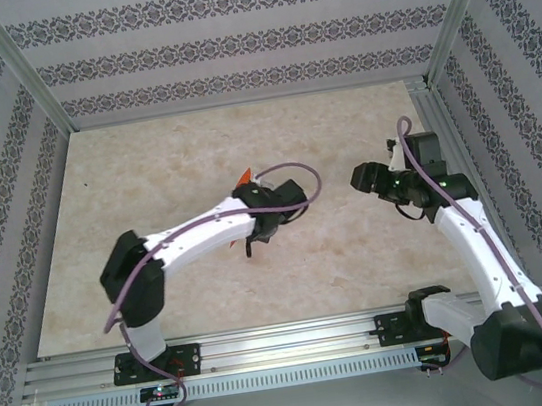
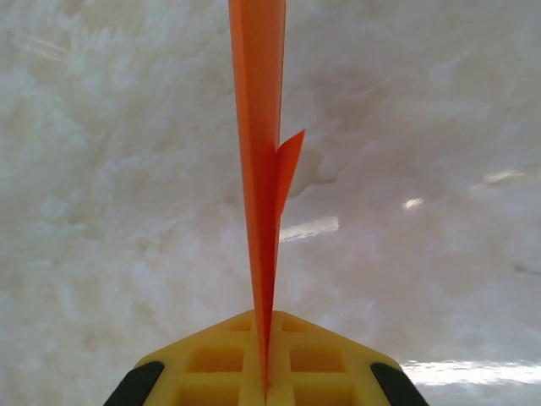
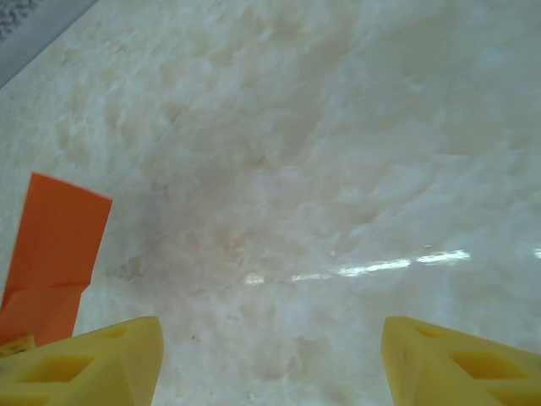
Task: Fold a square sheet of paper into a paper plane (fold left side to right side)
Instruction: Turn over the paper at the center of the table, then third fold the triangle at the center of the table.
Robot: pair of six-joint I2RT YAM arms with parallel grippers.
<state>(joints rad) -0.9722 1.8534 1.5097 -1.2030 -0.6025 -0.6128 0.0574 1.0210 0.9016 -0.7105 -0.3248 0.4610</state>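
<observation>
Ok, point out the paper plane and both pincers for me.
paper plane point(image 2: 260, 85): left wrist view, its folded edge.
left pincer point(image 2: 265, 338): left wrist view, where shut fingertips meet.
right pincer point(image 3: 272, 342): right wrist view, gap between open fingertips.

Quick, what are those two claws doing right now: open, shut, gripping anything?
Left gripper: closed on the thin folded bright orange paper.
Right gripper: open, holding nothing.

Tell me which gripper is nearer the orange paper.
Left. The left gripper is shut on the orange paper, which stands edge-on in its jaws. The right gripper is open and apart from it, over bare table to the paper's right.
</observation>
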